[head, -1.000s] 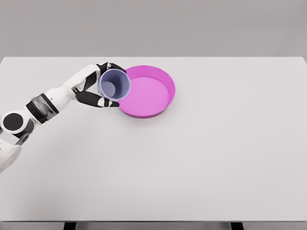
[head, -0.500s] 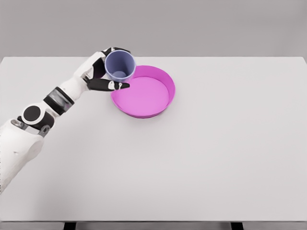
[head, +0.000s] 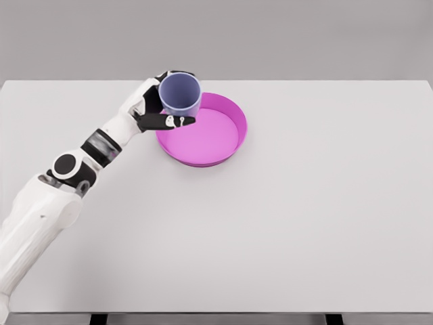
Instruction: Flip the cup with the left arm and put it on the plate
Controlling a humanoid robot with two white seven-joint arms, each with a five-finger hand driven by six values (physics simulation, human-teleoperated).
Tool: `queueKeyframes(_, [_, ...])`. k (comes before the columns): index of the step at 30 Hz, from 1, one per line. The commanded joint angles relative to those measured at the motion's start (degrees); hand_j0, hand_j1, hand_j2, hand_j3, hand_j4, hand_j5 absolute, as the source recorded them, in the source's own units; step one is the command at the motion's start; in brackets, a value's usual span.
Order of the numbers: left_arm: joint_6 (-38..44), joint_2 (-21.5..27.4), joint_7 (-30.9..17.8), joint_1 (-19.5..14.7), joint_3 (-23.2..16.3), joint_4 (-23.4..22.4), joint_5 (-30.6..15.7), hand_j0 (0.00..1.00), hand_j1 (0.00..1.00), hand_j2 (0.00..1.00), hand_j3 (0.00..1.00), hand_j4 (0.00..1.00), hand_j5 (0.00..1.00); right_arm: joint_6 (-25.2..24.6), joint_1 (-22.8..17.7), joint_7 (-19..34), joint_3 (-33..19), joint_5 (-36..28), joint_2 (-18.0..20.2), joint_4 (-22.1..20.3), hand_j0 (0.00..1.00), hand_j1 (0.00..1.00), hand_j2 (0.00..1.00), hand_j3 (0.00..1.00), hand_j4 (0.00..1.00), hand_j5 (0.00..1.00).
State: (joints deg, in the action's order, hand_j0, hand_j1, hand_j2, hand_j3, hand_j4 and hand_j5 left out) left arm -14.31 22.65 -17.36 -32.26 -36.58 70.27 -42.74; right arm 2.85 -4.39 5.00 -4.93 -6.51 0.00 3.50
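1. White arm comes up from the lower left corner, shoulder low at the edge, upper arm thick and pale against the light grey surface (head: 304, 223).
2. Follow it up and you pass a round dark joint, then a grey band on the forearm, the whole limb slanting up and to the right toward the back half of the surface.
3. And there is the left hand (head: 157, 108), white palm with dark fingers (head: 166, 121), closed on the cup (head: 180, 93) from the cup's left side.
4. One dark finger lies stretched out under the cup, pointing right, its tip reaching over the plate's left rim; other fingers curl round behind the cup's far side.
5. Cup itself: pale blue-violet, mouth turned up and a little toward us, so you look down into its hollow. It is upright or close to it, held off the surface.
6. It sits over the far-left edge of the plate (head: 226, 154), overlapping the rim from this angle; whether its base touches the plate I cannot tell, since the finger hides the bottom.
7. Plate is bright pink-magenta, round, with a raised wall, flat on the surface just right of the hand.
8. Beyond it, the surface's far edge and a plain grey wall.
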Motion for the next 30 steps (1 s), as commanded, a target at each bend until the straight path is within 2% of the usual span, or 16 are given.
queueKeyframes(1, [0.8, -0.2, 0.0, 0.0, 0.0, 0.0, -0.9, 0.65, 0.65, 0.65, 0.65, 0.65, 0.65, 0.0, 0.0, 0.0, 0.0, 0.0, 0.0, 0.0, 1.00, 1.00, 1.00, 1.00, 1.00, 1.00])
queueKeyframes(6, [0.8, -1.3, 0.0, 0.2, 0.1, -1.5, -1.2, 0.65, 0.65, 0.65, 0.65, 0.65, 0.65, 0.0, 0.0, 0.0, 0.0, 0.0, 0.0, 0.0, 1.00, 1.00, 1.00, 1.00, 1.00, 1.00])
queueKeyframes(13, [0.8, -4.6, 0.0, 0.2, 0.1, -6.0, -1.2, 0.65, 0.65, 0.65, 0.65, 0.65, 0.65, 0.0, 0.0, 0.0, 0.0, 0.0, 0.0, 0.0, 1.00, 1.00, 1.00, 1.00, 1.00, 1.00])
queueKeyframes(22, [0.9, -6.5, 0.0, 0.4, 0.1, -8.2, -1.2, 0.65, 0.65, 0.65, 0.65, 0.65, 0.65, 0.0, 0.0, 0.0, 0.0, 0.0, 0.0, 0.0, 1.00, 1.00, 1.00, 1.00, 1.00, 1.00])
queueKeyframes(30, [2.6, -7.0, 0.0, 0.4, 0.3, -8.1, -2.8, 0.66, 0.66, 0.66, 0.66, 0.66, 0.66, 0.1, 0.0, 0.0, 0.0, 0.0, 0.0, 0.0, 1.00, 1.00, 1.00, 1.00, 1.00, 1.00])
